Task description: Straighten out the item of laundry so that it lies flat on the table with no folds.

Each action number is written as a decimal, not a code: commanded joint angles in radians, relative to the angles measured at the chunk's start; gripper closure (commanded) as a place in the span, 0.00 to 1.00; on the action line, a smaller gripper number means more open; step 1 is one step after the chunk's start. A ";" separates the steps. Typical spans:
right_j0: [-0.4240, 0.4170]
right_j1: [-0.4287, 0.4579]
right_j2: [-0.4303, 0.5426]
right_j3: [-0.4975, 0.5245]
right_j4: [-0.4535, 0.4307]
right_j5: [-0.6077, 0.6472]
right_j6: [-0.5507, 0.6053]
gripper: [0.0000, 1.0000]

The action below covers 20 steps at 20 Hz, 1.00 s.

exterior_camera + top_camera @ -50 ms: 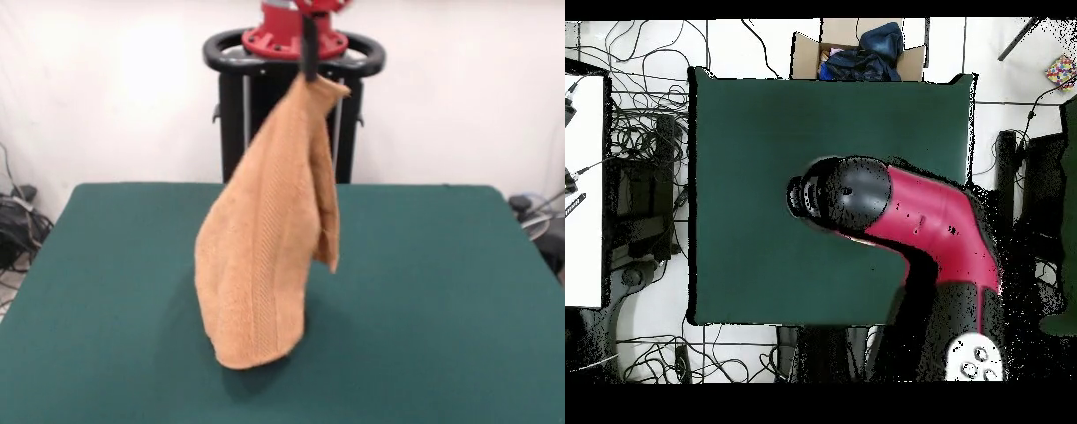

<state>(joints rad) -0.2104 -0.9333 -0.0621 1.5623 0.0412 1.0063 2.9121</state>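
The item of laundry (265,256), an orange-tan terry towel, hangs in a long folded drape from my gripper (309,69), which is shut on its top corner. Its lower end hangs just above the dark green table (441,283), near the middle and toward the front edge. A narrower flap hangs free on the right side of the drape. In the overhead view my red and black arm (895,205) reaches over the table (745,130) and hides both the towel and the gripper.
A cardboard box (805,55) holding dark blue cloth sits just past the table's top edge in the overhead view. Cables cover the floor on the left beside a white desk (583,190). Green surface lies open all around the towel.
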 commanded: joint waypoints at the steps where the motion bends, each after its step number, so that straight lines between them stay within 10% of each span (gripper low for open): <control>1: 0.068 0.104 -0.051 -0.131 0.043 0.132 0.361 1.00; 11: 0.139 0.185 -0.070 -0.220 0.044 0.160 0.467 1.00; 20: 0.180 0.098 -0.112 0.189 0.006 -0.171 0.342 1.00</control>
<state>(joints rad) -0.0620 -0.8167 -0.1273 1.5033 0.0471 0.9863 3.0925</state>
